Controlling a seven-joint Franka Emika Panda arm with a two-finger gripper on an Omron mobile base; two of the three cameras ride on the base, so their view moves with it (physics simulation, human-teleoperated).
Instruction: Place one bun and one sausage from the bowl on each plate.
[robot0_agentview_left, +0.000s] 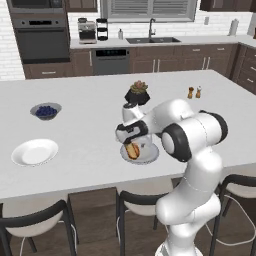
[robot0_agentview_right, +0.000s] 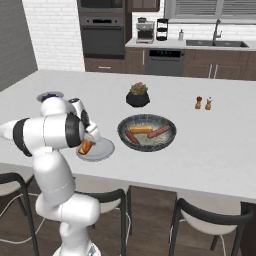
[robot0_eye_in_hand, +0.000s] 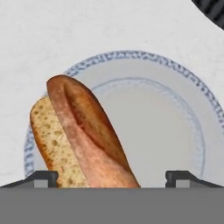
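The white tabletop carries a wide dark bowl with speckled rim near its middle. Just beside the bowl stands a plate with a blue rim, close to the near edge. A black plant pot stands behind the bowl. Two small shakers stand together further to the side. Well apart lie an empty white plate and a small bowl of blueberries.
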